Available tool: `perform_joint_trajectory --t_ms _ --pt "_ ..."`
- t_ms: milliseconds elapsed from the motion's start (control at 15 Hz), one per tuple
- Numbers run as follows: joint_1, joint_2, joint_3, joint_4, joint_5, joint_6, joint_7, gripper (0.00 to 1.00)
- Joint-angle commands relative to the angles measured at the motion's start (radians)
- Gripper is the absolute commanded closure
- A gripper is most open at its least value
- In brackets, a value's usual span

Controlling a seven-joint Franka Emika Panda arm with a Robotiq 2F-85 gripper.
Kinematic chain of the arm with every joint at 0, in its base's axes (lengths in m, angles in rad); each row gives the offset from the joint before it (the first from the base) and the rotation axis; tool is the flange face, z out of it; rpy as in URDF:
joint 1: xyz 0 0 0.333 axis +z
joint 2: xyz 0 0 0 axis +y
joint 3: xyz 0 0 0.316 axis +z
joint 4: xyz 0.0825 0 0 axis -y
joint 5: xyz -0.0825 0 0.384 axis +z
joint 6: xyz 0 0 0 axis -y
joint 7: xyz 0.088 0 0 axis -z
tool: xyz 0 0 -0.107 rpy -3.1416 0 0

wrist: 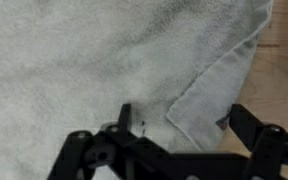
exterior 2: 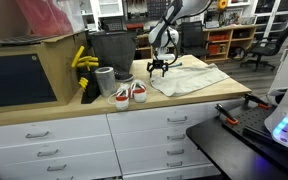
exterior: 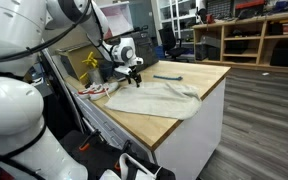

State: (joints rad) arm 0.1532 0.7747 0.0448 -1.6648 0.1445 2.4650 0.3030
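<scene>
A pale grey towel (exterior: 156, 99) (exterior 2: 189, 78) lies spread on the wooden countertop (exterior: 199, 75) (exterior 2: 174, 100). My gripper (exterior: 133, 74) (exterior 2: 159, 69) hangs open just above the towel's edge, on the side nearest a pair of white and red sneakers (exterior: 96, 90) (exterior 2: 130, 94). In the wrist view the towel (wrist: 94, 55) fills most of the picture, with a folded-over corner (wrist: 219, 85) lying between the gripper's (wrist: 184, 122) two black fingers. Nothing is held, and bare wood (wrist: 287, 60) shows beside the fold.
A grey cup (exterior 2: 104, 81), a black bin (exterior 2: 111, 48) and a yellow object (exterior 2: 84, 62) stand behind the sneakers. A small blue tool (exterior: 167, 77) lies on the counter beyond the towel. White drawers (exterior 2: 144, 130) sit below the counter.
</scene>
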Motion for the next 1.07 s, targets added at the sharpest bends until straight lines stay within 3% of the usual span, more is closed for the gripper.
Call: perform_joint_trajectory --t_ms 0,1000 --pt "-0.013 0.024 0.020 0.044 0.030 -0.046 -0.002 0.00" --pt "-0.018 0.025 0.067 0.056 0.070 -0.036 -0.026 0.00"
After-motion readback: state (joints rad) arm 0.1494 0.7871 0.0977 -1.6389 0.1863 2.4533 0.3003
